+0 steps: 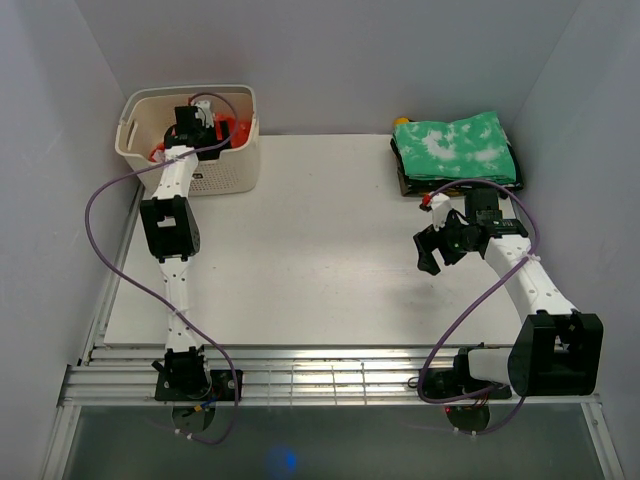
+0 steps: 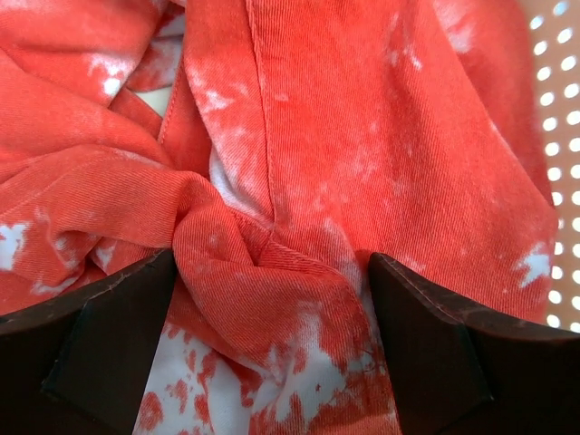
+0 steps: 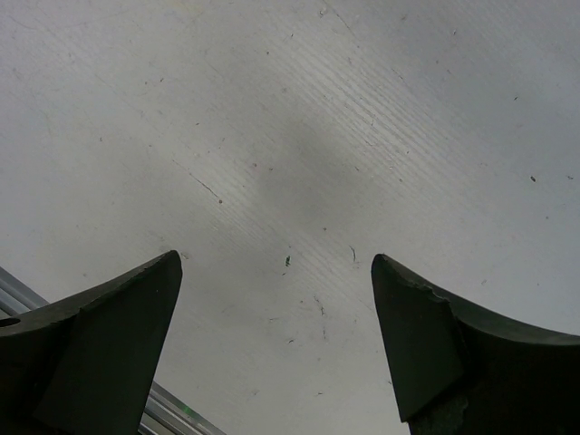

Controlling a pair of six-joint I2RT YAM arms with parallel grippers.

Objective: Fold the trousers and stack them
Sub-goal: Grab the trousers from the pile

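Note:
The red-orange trousers point(image 2: 344, 163) with white blotches lie crumpled inside the cream basket point(image 1: 235, 175); from above only a red patch point(image 1: 232, 128) shows past the arm. My left gripper point(image 2: 272, 263) reaches down into the basket point(image 1: 190, 125) and is open, its dark fingers point(image 2: 118, 335) on either side of a raised fold of the cloth. My right gripper point(image 1: 432, 250) hovers over the bare white table point(image 3: 290, 136) at the right, open, nothing between its fingers point(image 3: 435, 344).
A folded green cloth with white blotches point(image 1: 455, 148) lies on a dark stack at the table's back right corner. The basket's perforated wall point(image 2: 557, 181) is just right of the left gripper. White walls enclose the table point(image 1: 300, 240); metal rails run along its near edge point(image 1: 330, 375).

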